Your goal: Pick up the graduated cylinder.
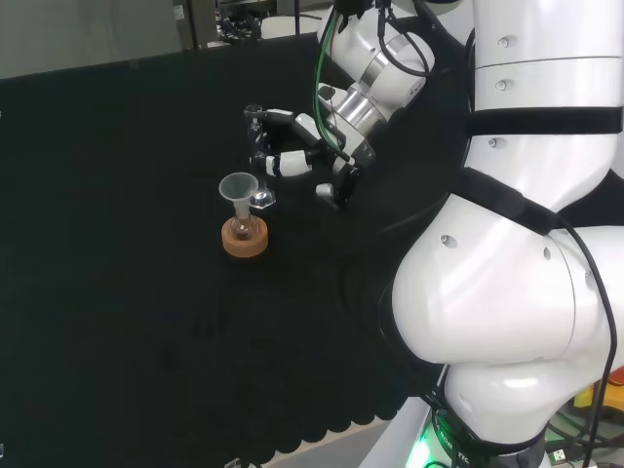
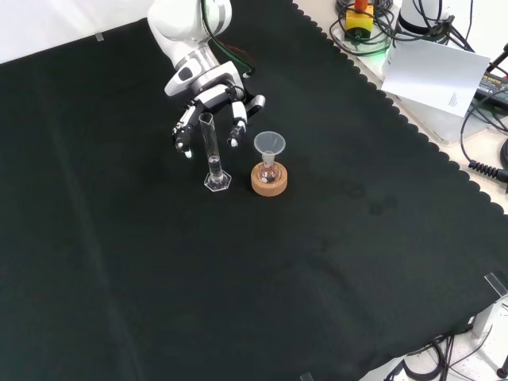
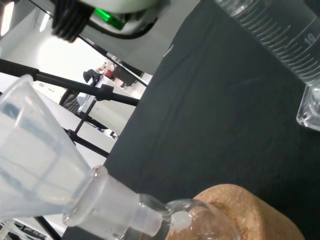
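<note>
Though the clear graduated cylinder [image 2: 213,155] is hard to trace in the head view, the front view shows it upright on the black cloth [image 2: 317,270], the hand [image 2: 208,107] spread wide just behind its top. Beside it, a funnel [image 2: 269,144] sits in a small flask [image 2: 269,171] on a cork ring [image 2: 269,182]; the flask's contents are unclear.

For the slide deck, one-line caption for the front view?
Hand open behind the upright graduated cylinder, a funnel-topped flask on its cork ring alongside.
</note>
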Controlling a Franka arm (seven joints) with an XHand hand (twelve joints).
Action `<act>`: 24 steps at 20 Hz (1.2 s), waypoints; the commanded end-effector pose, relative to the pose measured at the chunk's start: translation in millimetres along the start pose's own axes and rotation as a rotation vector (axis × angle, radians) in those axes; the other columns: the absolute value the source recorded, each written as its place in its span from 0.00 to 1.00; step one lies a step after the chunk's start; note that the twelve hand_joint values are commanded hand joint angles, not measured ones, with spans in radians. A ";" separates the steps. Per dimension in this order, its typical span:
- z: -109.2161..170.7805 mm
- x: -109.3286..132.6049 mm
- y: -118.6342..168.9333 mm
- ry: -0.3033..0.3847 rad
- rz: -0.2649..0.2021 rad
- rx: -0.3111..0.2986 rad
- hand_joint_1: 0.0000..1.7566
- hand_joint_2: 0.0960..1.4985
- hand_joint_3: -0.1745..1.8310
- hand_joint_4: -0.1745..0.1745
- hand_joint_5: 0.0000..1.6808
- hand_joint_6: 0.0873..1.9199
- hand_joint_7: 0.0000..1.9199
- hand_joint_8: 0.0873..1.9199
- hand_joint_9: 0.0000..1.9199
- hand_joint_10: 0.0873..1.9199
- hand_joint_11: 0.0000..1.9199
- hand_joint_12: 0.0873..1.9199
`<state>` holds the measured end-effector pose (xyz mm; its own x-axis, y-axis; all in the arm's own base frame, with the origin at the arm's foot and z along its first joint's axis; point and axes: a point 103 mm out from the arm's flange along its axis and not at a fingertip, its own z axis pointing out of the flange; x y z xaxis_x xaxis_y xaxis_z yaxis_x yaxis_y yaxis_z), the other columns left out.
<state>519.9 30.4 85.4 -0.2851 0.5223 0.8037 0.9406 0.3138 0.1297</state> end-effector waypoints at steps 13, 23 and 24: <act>16.0 -5.1 6.7 0.060 -0.030 -0.005 0.59 0.38 0.40 0.49 0.31 0.00 0.22 0.29 0.38 0.24 0.25 0.63; 19.6 -9.1 5.4 0.114 -0.033 -0.027 0.60 0.38 0.40 0.51 0.36 0.01 0.25 0.29 0.40 0.23 0.27 0.62; 20.0 -10.1 5.0 0.127 -0.034 -0.031 0.60 0.38 0.40 0.51 0.36 0.01 0.25 0.29 0.40 0.23 0.27 0.62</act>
<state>524.1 42.7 68.4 -0.2947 0.4314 0.8527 0.9361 0.3095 0.1669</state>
